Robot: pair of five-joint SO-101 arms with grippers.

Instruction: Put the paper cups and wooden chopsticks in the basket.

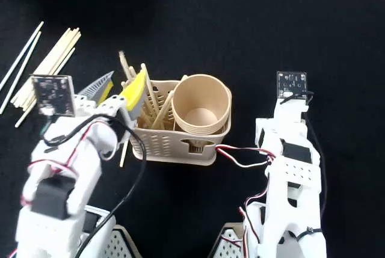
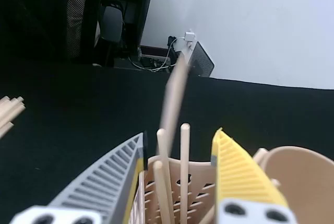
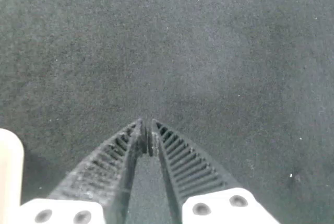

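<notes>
A beige slotted basket point(image 1: 157, 142) stands mid-table. Stacked paper cups point(image 1: 201, 110) fill its right part, and several wooden chopsticks point(image 1: 150, 98) stand in its left part. My left gripper point(image 1: 127, 74) is open over that left part, with a grey finger point(image 2: 104, 182) and a yellow finger point(image 2: 240, 177) on either side of the standing chopsticks point(image 2: 183, 156). One blurred chopstick point(image 2: 175, 91) leans between them, touching neither. The cup rim point(image 2: 297, 182) lies beside the yellow finger. My right gripper point(image 3: 146, 132) is shut, empty, low over the black cloth right of the basket.
Several loose chopsticks point(image 1: 45, 68) lie on the cloth at the far left, and their ends point(image 2: 8, 112) show in the left wrist view. A red and white cable point(image 1: 240, 153) runs from the basket's side to the right arm point(image 1: 289, 162). Black cloth point(image 1: 271, 29) covers the table.
</notes>
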